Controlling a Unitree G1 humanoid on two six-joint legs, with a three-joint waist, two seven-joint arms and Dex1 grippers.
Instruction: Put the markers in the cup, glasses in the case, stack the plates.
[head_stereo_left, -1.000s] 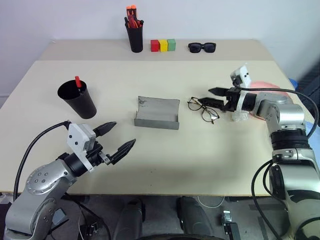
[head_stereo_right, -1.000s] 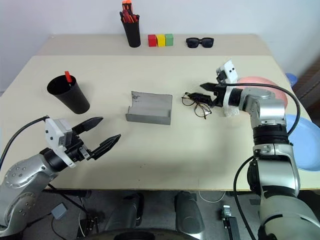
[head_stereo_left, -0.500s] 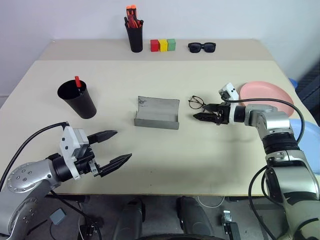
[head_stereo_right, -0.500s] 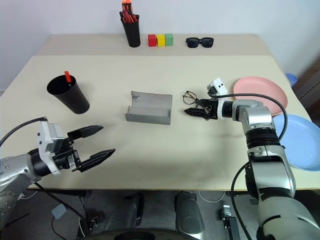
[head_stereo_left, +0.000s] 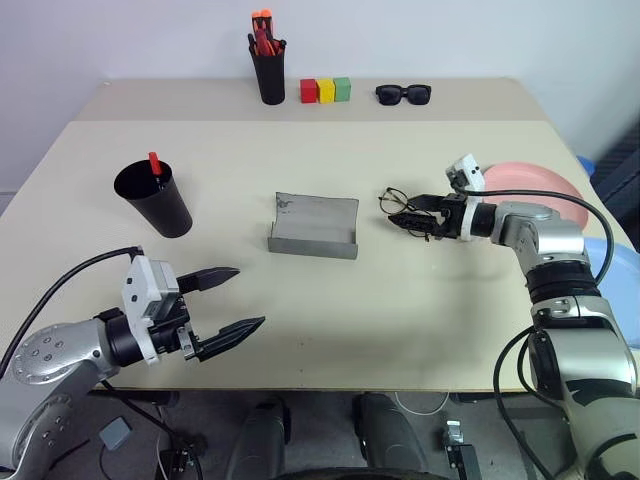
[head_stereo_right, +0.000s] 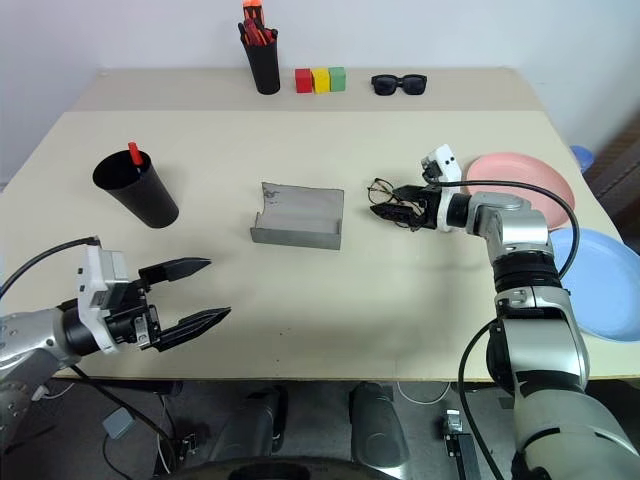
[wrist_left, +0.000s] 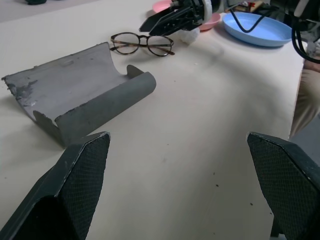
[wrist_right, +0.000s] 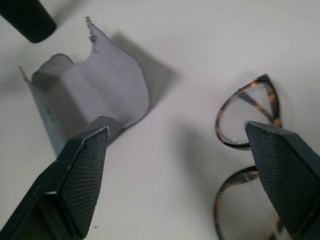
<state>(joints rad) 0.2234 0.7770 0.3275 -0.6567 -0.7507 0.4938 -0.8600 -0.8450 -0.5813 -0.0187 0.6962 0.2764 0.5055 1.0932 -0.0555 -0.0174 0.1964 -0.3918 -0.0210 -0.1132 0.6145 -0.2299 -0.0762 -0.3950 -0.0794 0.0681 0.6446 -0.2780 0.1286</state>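
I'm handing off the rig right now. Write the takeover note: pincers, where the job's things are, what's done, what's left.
Left pincer: open, holding nothing, hovering over the near table edge.
Right pincer: open, at the glasses, not gripping them.
Marker: standing in the cup. Done.
Case: lying open mid-table, nothing in it; the glasses lie on the table to its right.
Pink plate and blue plate: side by side at the right edge, unstacked.
Left: glasses into the case, then stack the plates.
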